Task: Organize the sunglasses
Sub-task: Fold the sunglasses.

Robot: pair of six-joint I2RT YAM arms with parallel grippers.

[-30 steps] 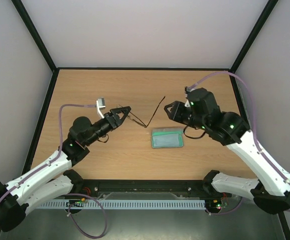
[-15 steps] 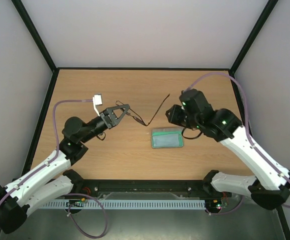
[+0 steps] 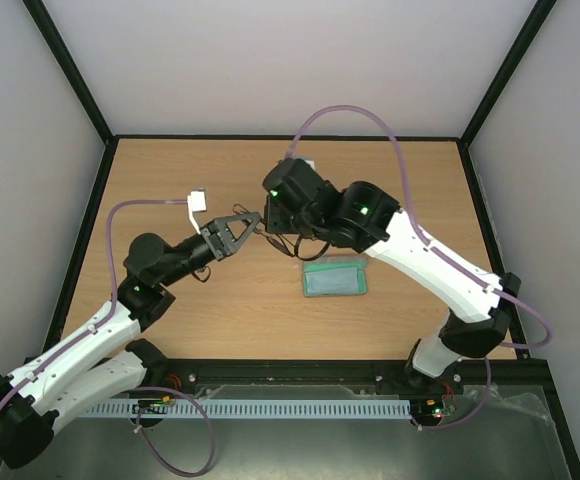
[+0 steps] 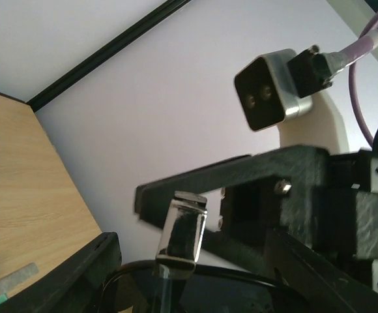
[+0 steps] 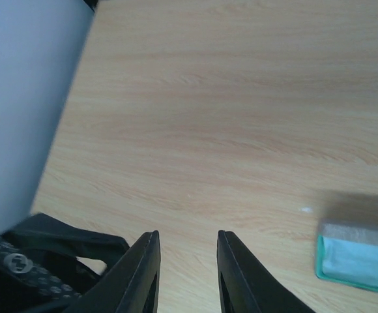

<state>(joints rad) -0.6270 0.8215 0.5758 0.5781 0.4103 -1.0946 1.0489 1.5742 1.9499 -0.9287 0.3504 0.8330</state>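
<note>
Sunglasses [image 4: 228, 295] over pale wood tabletop [image 3: 170, 180], white walls [image 3: 270, 60]

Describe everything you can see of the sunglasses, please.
The sunglasses are a small pair with dark lenses in a thin dark wire rim. A shiny metal piece stands at the frame's edge. The left gripper holds them over the middle of the wooden table. From above only thin dark wire shows beside that gripper, because the right arm reaches over and hides the rest.
</note>
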